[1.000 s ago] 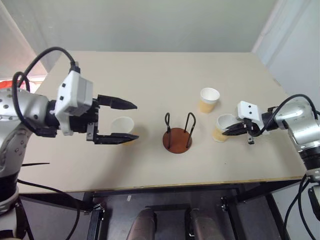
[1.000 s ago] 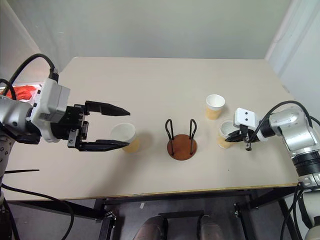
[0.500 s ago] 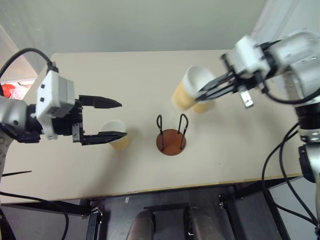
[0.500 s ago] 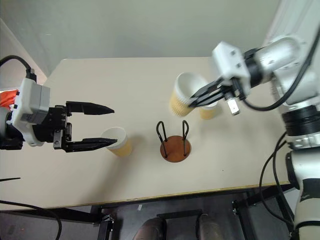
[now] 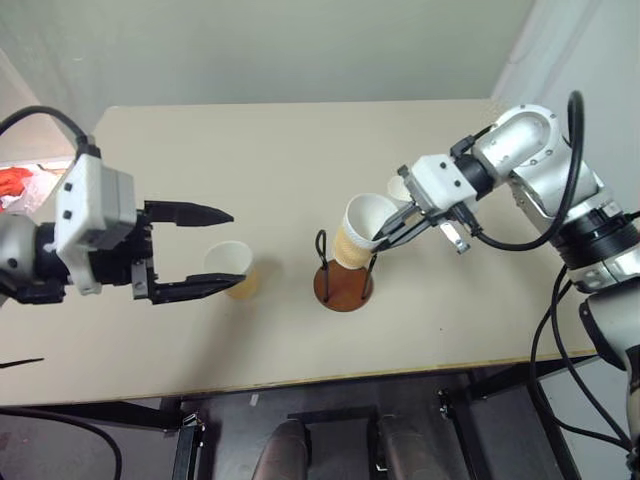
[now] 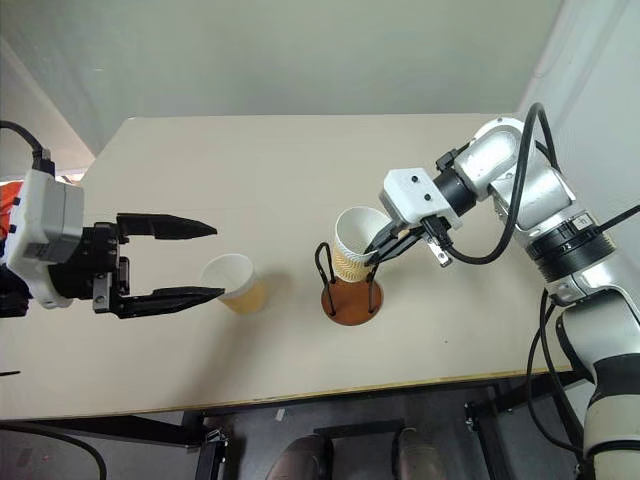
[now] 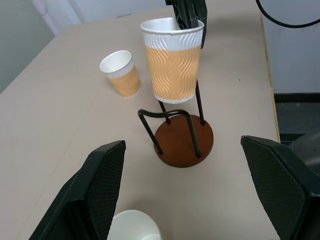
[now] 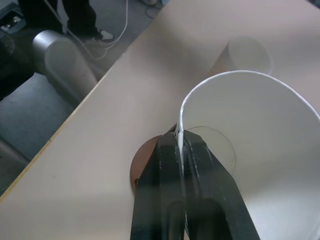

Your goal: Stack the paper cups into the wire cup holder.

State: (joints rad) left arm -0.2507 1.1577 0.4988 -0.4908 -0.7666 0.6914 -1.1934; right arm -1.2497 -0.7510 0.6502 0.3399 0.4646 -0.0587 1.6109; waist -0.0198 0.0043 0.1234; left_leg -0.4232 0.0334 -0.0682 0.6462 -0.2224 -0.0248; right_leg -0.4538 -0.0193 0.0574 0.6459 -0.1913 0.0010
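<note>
My right gripper (image 5: 381, 237) is shut on the rim of a tan paper cup (image 5: 358, 232), one finger inside and one outside (image 8: 176, 165). It holds the cup tilted just above the wire cup holder (image 5: 342, 281), with the cup's bottom at the tops of the black loops (image 7: 170, 114). A second paper cup (image 5: 229, 268) stands upright left of the holder. My open left gripper (image 5: 235, 250) has its fingertips well above that cup and is not touching it. Behind the right gripper a third cup (image 7: 121, 73) stands on the table.
The beige table (image 5: 250, 160) has open room behind and in front of the holder. Its front edge (image 5: 300, 378) runs close below the holder. A red thing (image 5: 18, 183) lies off the table's left edge.
My right gripper lifted a cup from the table's right side, carried it left and brought it down over the holder. The left gripper stayed open above its cup. The camera has shifted.
</note>
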